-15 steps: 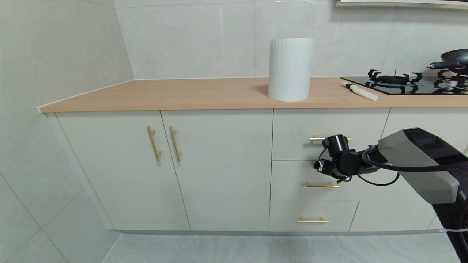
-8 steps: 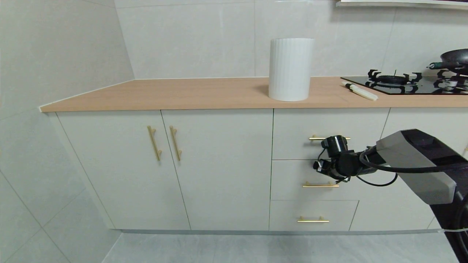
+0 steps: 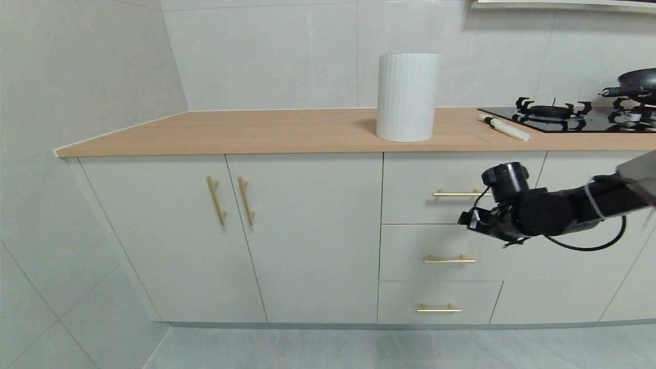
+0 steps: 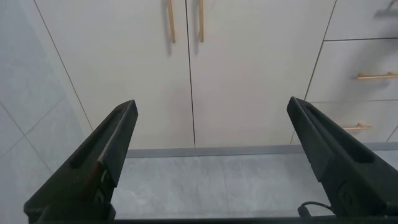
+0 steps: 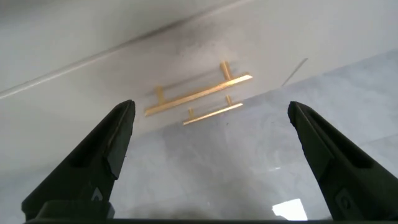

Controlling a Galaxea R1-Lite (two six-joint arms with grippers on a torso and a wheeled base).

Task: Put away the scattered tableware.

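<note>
Countertop (image 3: 256,130): approach from the front edge is open along the left stretch, bounded by the side wall (image 3: 77,77) and the tall white canister (image 3: 408,97). Between canister and gas hob (image 3: 558,117) lies a narrow gap, partly taken by a pale utensil (image 3: 505,128) just beside the hob. A pan (image 3: 638,79) occupies the right-hand burner. Below, the drawer fronts (image 3: 410,246) are shut. The right gripper (image 3: 465,219), fingers spread, hangs before them between top handle (image 3: 458,193) and middle handle (image 3: 449,260).
</note>
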